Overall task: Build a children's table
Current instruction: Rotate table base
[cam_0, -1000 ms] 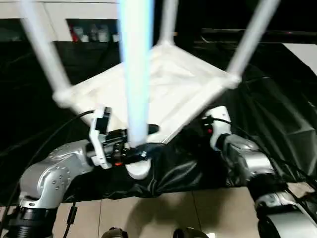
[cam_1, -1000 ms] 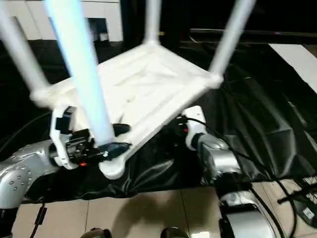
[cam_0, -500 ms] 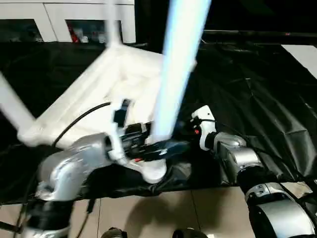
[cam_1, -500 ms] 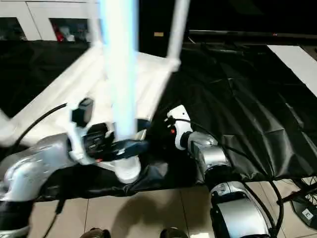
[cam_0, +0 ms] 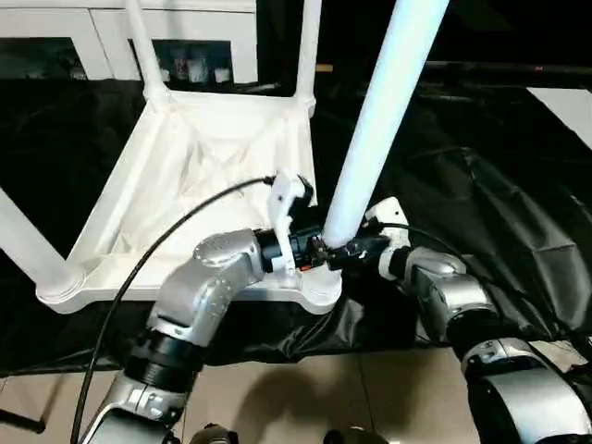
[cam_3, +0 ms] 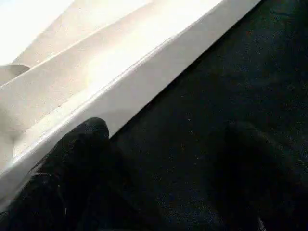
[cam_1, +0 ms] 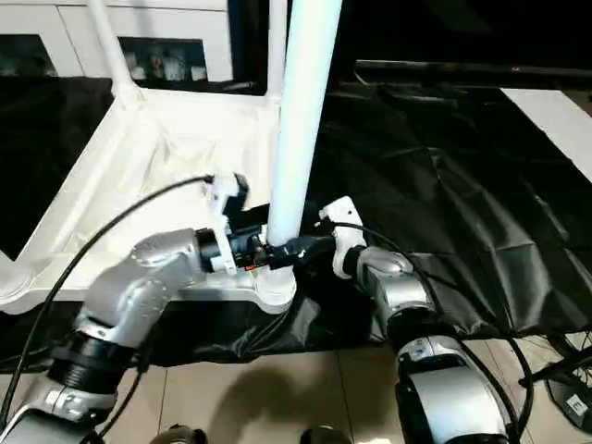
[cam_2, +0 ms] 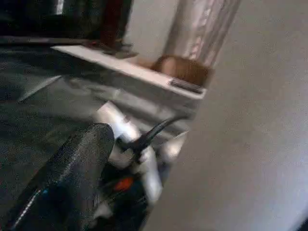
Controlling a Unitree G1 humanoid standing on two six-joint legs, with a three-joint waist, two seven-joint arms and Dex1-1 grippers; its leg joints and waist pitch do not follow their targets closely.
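So the white plastic children's table is lying upside down on a black crinkly sheet that covers a table top; the ribbed underside of the rectangular top faces up, and the long tapered white legs stick up out of the rounded corner sockets; two far legs rise toward the back, one leg sits at the near left corner, and the fat nearest leg rises from the corner socket closest to the robot and leans off to the upper right.

The left gripper is right at the base of that nearest leg, its black fingers spread wide on either side of it; looks like they're around the leg just above the socket, but I can't tell how firmly they press. From the left wrist camera one black finger runs alongside the white leg surface.

The right gripper comes in from the other side, next to the same corner, jaws also wide apart; in the right wrist view one finger rests at the white rim of the top, the other over the black sheet; nothing seems held there.

Behind it all there's a white cabinet with glass doors; beige floor tiles show nearest the robot.
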